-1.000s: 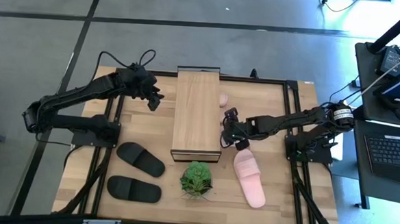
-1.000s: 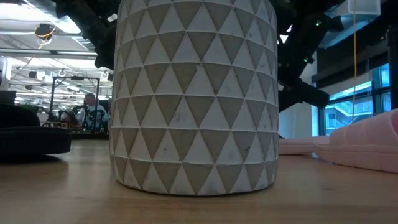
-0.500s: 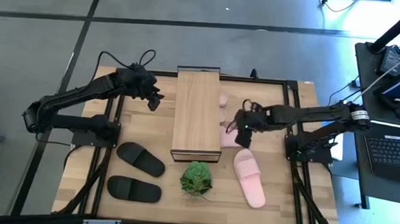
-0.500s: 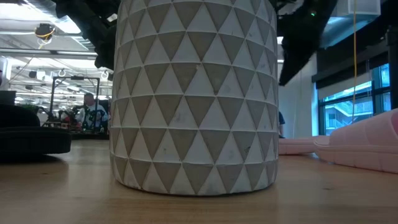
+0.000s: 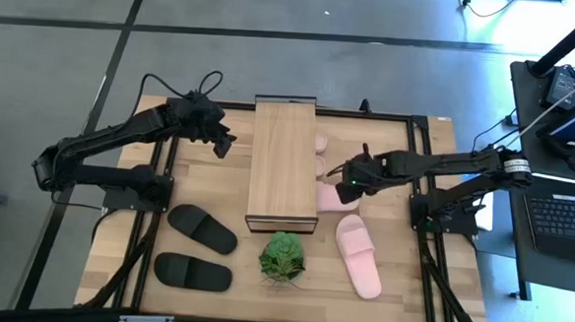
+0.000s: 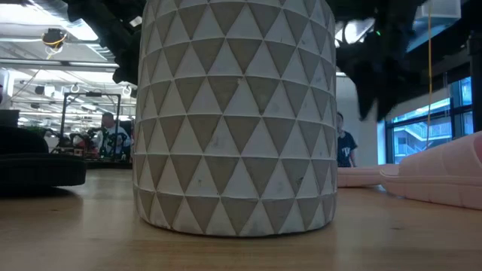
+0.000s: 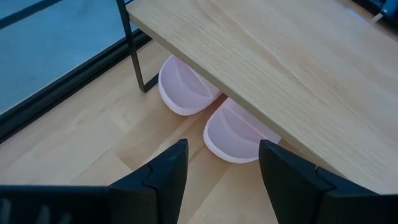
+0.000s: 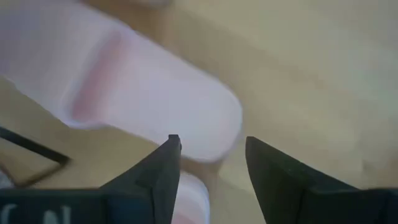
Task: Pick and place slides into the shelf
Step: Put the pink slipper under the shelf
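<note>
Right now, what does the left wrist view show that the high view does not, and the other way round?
Only the left wrist view shows two pink slide ends tucked under the shelf's plank on the left pincer's side. Only the high view shows the two black slides, the potted plant, a loose pink slide and the right pincer, open above another pink slide beside the shelf. Both show the shelf and the open left pincer beside it.
</note>
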`<action>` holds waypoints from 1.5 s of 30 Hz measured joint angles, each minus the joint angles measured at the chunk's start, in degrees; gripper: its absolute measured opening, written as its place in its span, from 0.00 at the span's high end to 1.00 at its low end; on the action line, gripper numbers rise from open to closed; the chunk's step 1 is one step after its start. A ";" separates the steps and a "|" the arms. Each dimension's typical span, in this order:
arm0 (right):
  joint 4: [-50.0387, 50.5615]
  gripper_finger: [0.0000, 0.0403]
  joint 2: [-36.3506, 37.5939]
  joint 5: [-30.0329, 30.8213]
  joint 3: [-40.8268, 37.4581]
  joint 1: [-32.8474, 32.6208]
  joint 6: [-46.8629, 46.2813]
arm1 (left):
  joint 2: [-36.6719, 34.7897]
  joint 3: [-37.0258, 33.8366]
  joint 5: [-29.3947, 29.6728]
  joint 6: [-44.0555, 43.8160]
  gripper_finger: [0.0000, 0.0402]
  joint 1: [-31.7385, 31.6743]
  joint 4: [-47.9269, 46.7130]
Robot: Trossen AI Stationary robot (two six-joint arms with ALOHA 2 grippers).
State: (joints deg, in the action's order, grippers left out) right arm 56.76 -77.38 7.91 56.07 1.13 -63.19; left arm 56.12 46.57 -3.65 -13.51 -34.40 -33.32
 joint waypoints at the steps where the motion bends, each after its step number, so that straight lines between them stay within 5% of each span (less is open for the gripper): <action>1: -0.90 0.55 0.00 -1.47 -1.43 0.02 -1.15 | 0.01 0.00 0.01 -0.38 0.53 -0.01 0.01; 9: -18.74 0.55 0.02 -7.02 -12.94 0.02 -7.32 | 0.02 0.00 0.00 -1.13 0.53 0.00 -0.19; 25: -11.86 0.55 0.33 -2.38 -13.76 0.26 -11.71 | 0.00 0.00 -0.01 -0.97 0.53 -0.01 -0.59; 45: -25.16 0.55 0.33 -7.57 -21.07 3.69 -14.59 | 0.02 0.00 -0.03 -1.02 0.53 -0.01 -0.63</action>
State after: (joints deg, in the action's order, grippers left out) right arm 31.59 -77.06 0.35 35.00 4.82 -77.78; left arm 56.14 46.57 -3.68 -14.52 -34.41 -33.95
